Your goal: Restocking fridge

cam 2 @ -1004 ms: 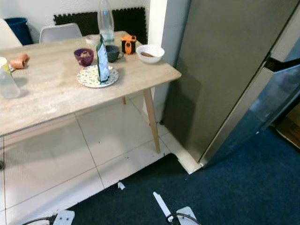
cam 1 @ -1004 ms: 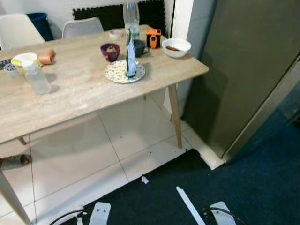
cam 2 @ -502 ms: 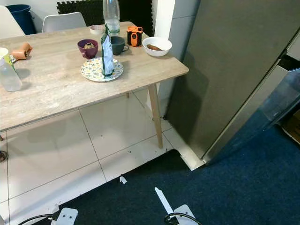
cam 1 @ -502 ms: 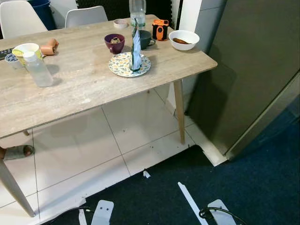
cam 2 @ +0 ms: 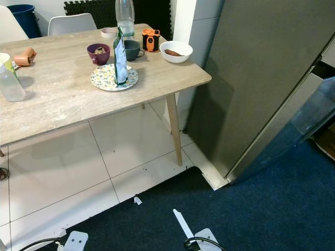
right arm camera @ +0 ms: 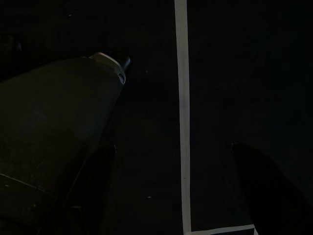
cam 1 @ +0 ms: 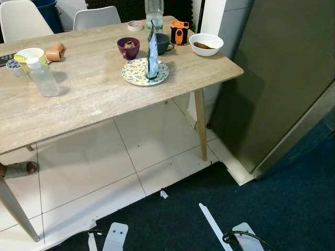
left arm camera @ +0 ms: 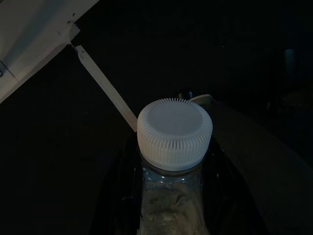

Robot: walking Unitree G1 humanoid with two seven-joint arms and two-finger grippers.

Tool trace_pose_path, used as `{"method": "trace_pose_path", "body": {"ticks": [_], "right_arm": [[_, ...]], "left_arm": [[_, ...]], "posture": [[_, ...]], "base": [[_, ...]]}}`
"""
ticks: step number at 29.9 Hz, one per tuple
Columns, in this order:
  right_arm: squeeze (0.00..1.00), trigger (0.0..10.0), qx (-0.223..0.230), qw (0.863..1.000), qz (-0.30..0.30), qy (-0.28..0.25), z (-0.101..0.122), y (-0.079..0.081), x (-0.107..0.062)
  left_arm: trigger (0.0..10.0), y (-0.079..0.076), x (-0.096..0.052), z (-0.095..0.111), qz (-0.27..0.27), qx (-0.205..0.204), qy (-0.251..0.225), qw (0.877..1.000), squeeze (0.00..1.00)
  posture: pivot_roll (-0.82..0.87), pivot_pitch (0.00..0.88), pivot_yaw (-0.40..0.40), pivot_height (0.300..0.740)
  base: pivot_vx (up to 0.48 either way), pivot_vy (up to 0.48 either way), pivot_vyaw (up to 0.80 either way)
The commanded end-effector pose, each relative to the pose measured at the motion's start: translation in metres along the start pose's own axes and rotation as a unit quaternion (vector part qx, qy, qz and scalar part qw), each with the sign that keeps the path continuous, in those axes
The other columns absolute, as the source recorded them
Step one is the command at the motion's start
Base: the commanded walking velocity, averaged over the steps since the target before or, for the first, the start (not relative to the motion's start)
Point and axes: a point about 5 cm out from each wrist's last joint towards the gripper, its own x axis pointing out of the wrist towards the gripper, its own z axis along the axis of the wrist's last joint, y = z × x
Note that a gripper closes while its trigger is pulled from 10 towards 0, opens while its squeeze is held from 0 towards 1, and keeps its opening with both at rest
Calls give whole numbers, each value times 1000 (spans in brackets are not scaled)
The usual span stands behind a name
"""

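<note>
The left gripper (left arm camera: pixel 171 196) pinches a white-capped bottle (left arm camera: pixel 174 134) between its fingers, while the right gripper (right arm camera: pixel 171 161) hangs spread above dark carpet (right arm camera: pixel 146 29)

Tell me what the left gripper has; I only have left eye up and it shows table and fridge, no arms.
Observer: Left wrist view shows the left gripper shut on a clear bottle with a white ribbed cap.
Operator: Right one?
Observer: The right gripper is open, nothing between its fingers, over dark carpet with a white strip.
Operator: Fridge open?
Observer: Right eye view shows a handle gap between the fridge doors, with the doors shut.
</note>
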Motion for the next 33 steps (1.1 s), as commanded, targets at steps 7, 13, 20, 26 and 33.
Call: {"method": "trace_pose_path", "body": {"ticks": [7,13,20,26,33], "right_arm": [[0,10000,1,1000,27,16,-9,14,0],[0,10000,-1,1000,27,17,-9,13,0],[0,10000,-3,999,27,17,-9,12,0],[0,10000,-2,999,27,18,-9,13,0],[0,10000,1,999,27,18,-10,13,0]], "left_arm": [[10000,-17,0,-6,-35,9,16,999,0],[10000,-17,0,-6,-35,9,16,999,0],[10000,-18,0,-6,-36,7,16,999,0],[10000,-18,0,-7,-36,7,18,999,0],[10000,-19,0,-8,-37,6,19,999,0]], "posture": [[-23,108,-38,740],[-24,103,-41,740],[-23,103,-41,740],[-23,103,-41,740],[-25,103,-40,740]], "base": [[0,0,0],[0,0,0],[0,0,0],[0,0,0],[0,0,0]]}}
